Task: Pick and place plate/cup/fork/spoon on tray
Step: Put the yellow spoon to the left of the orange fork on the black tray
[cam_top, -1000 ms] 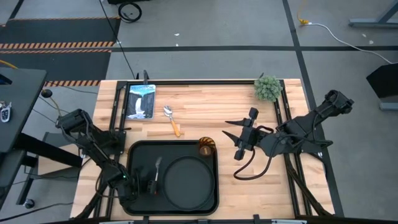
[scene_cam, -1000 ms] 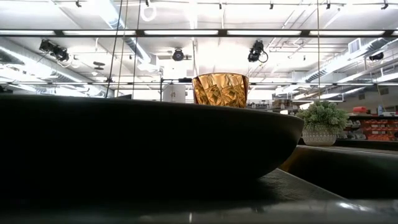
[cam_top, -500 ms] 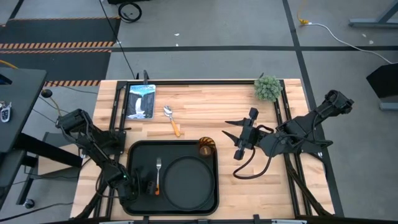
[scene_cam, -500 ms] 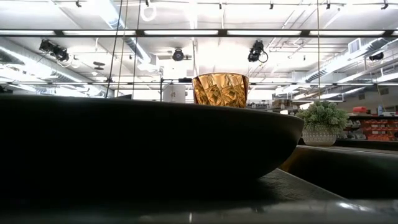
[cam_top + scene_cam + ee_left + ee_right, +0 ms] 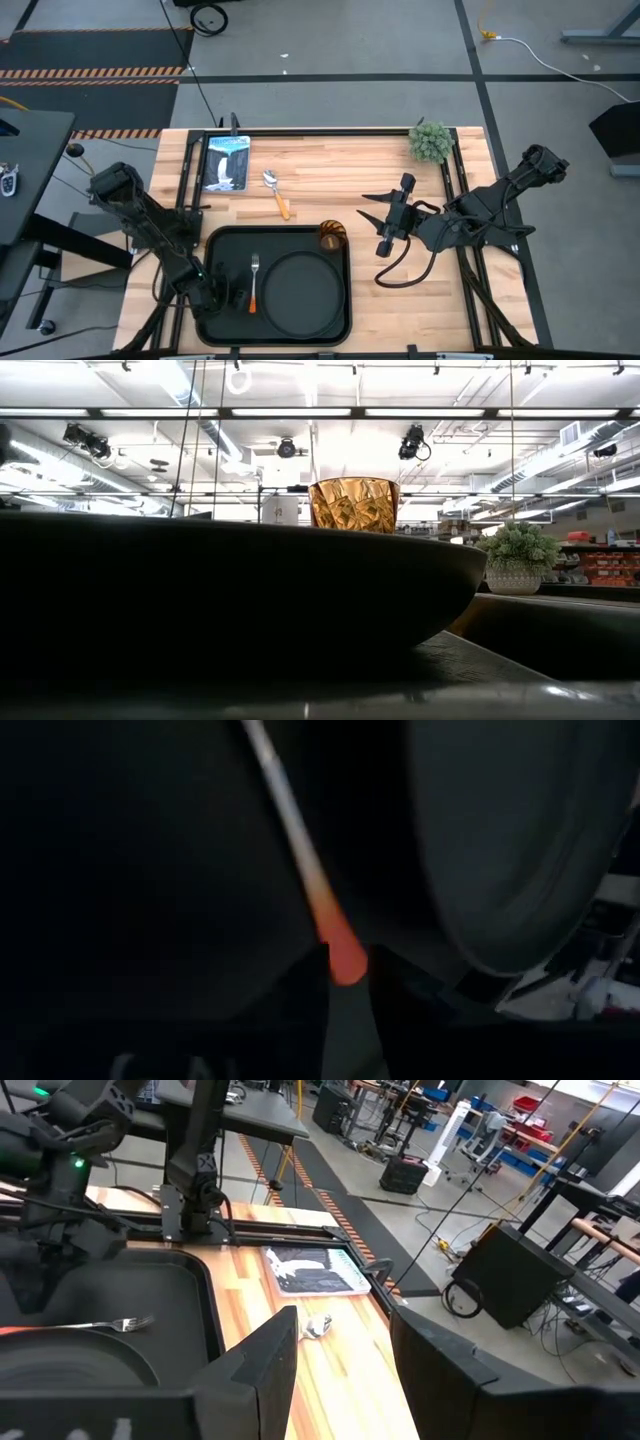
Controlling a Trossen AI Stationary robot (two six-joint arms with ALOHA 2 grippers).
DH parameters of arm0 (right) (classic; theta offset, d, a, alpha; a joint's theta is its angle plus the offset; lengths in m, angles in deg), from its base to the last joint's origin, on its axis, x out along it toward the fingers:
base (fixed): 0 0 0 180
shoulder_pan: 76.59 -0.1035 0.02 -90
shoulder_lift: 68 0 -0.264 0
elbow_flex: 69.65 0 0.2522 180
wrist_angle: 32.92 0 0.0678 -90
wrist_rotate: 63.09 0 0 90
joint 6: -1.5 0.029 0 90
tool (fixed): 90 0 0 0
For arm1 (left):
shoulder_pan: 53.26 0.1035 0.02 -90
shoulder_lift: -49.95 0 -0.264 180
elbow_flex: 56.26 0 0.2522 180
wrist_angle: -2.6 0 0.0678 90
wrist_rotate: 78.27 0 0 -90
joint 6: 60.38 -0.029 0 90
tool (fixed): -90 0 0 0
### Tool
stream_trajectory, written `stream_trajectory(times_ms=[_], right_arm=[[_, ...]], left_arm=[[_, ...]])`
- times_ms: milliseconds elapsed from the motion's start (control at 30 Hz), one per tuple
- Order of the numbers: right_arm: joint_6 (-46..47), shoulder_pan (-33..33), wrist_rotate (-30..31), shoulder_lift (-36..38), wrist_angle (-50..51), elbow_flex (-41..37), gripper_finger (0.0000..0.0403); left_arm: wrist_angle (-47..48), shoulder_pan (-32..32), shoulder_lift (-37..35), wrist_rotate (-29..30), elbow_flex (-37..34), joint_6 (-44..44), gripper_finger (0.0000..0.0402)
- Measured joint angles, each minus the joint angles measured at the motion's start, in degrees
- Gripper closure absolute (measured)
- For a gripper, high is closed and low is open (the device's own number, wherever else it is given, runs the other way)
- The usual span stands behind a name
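The black tray (image 5: pixel 222 250) lies at the table's near left. On it are the round black plate (image 5: pixel 300 285) and, left of the plate, the fork (image 5: pixel 254 272), flat with its tines toward the far edge. The amber cup (image 5: pixel 332 237) stands at the tray's far right corner and also shows in the low view (image 5: pixel 354 505). The spoon (image 5: pixel 275 192) lies on the wood beyond the tray. My left gripper (image 5: pixel 238 298) is low over the tray's near left, at the fork's handle end. My right gripper (image 5: pixel 385 228) is open and empty, right of the cup. My left gripper has the free end of the fork's orange handle (image 5: pixel 345 960) between its two fingertips (image 5: pixel 305 982), which stand close on either side of it. The fingers come from the table's left, slanting down. The fork lies flat on the tray, its tines (image 5: pixel 255 261) away from the gripper.
A small picture panel (image 5: pixel 225 162) lies at the far left and a potted plant (image 5: pixel 431 141) stands at the far right. Bare wood lies between the tray and my right arm (image 5: pixel 480 215).
The fork has come down from a slight tilt to lie flat on the tray beside the plate. My left arm has drawn back a little toward the table's left edge, leaving more of the orange handle uncovered. My right arm has kept still.
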Motion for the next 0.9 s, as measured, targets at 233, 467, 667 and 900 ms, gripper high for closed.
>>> stream_trajectory(times_ms=[233, 467, 667, 900], right_arm=[[0.0, 0.0, 0.0, 0.0, 0.0, 0.0, 0.0235], [-1.2, 3.1, 0.0, 0.1, 2.9, -1.3, 0.0235], [-2.6, 9.5, -6.1, 5.4, -0.9, -8.9, 0.0243], [-7.5, 12.8, -13.3, 20.5, -13.4, -22.1, 0.0269]], left_arm=[[5.1, 8.0, -5.9, -0.6, 0.0, -12.2, 0.0340], [9.9, 20.0, -11.3, -0.8, 0.0, -27.8, 0.0344], [9.6, 29.6, -14.4, -3.9, 0.0, -39.0, 0.0344], [9.5, 37.6, -15.2, -5.9, 0.0, -47.1, 0.0344]])
